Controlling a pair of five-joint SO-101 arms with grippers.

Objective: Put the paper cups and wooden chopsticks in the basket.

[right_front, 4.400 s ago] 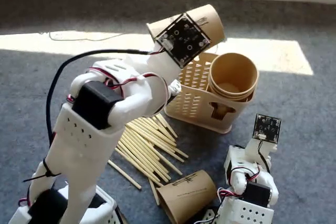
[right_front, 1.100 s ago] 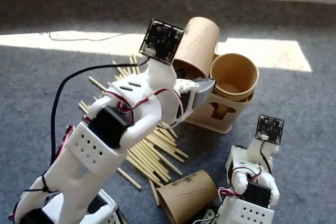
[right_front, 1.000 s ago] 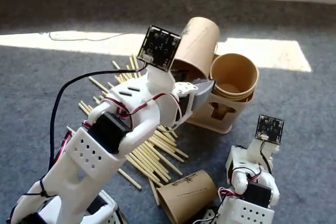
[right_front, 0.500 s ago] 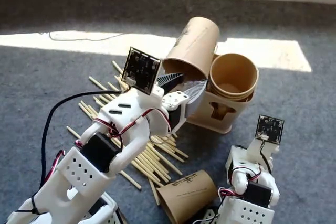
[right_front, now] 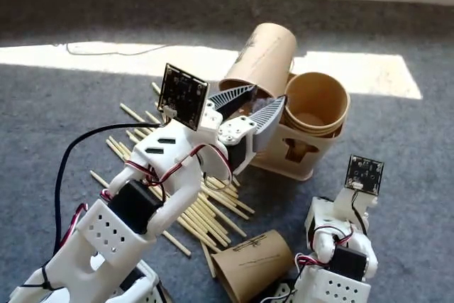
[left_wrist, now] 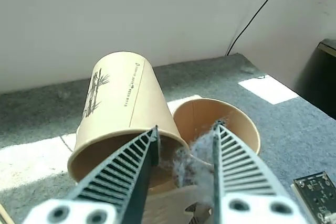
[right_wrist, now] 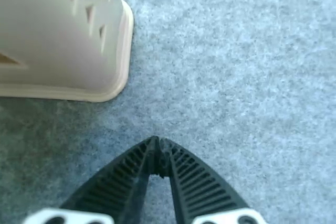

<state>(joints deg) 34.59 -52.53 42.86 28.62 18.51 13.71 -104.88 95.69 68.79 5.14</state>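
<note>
A beige basket [right_front: 298, 150] stands on the grey carpet. An upright paper cup [right_front: 316, 104] sits in it, and a second cup [right_front: 264, 58] leans tilted on the basket's rim. My left gripper [right_front: 259, 101] is open just in front of the tilted cup's mouth, holding nothing. In the left wrist view its fingers [left_wrist: 131, 166] frame the tilted cup [left_wrist: 123, 114] and the upright cup [left_wrist: 218, 124]. A third cup [right_front: 252, 264] lies on its side near the front. Wooden chopsticks [right_front: 191, 196] lie scattered under the left arm. My right gripper [right_wrist: 159, 160] is shut over bare carpet beside the basket [right_wrist: 68, 40].
A bright sunlit patch [right_front: 106, 58] crosses the carpet behind the basket, with a thin cable [right_front: 92, 49] on it. The right arm's base [right_front: 333, 260] sits at the front right, close to the lying cup.
The left arm carried a cup to the basket, left it tilted on the rim, then opened just in front of the cup's mouth. The right arm has kept still.
</note>
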